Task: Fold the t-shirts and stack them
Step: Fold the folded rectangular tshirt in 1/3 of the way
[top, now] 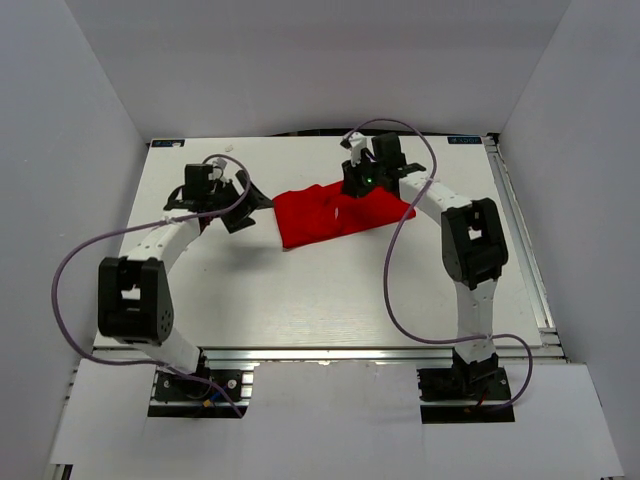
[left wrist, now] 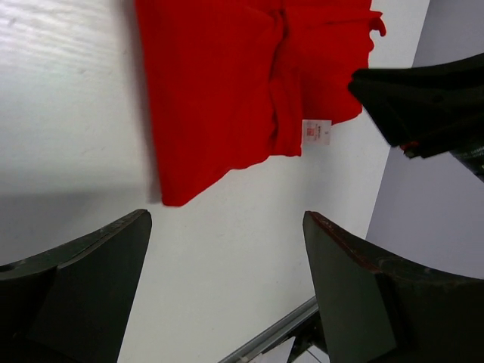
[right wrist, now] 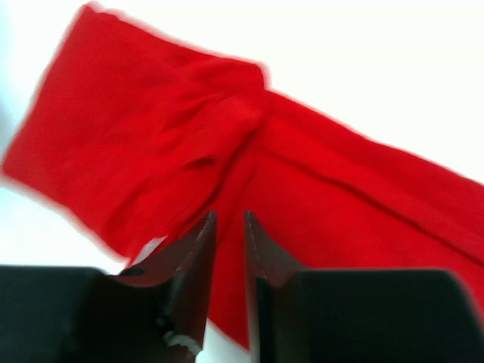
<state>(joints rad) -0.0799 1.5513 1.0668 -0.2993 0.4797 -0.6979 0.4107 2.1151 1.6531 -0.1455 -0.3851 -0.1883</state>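
The red t-shirt [top: 335, 215] lies on the white surface [top: 300, 290], right under the right claw [right wrist: 227, 219] and just in front of the left claw [left wrist: 227, 265]. It looks partly folded already, with bumpy wrinkles down the middle. Its little white label [left wrist: 316, 132] peeks out at one edge.

The right claw is almost closed, with only a thin gap. It is blurry, so I cannot tell if it has a bit of cloth pinched. The left claw is wide open and holds nothing.

I think the next fold is the job now. To do it well, each claw should grab an edge of the cloth, not the thick middle. Then they should lift low and lay the cloth over so the edges match.

The purple cable [top: 395, 270] loops beside the right claw's arm and could snag. The two claws are near each other, with only the right one over the shirt, so they might bump.
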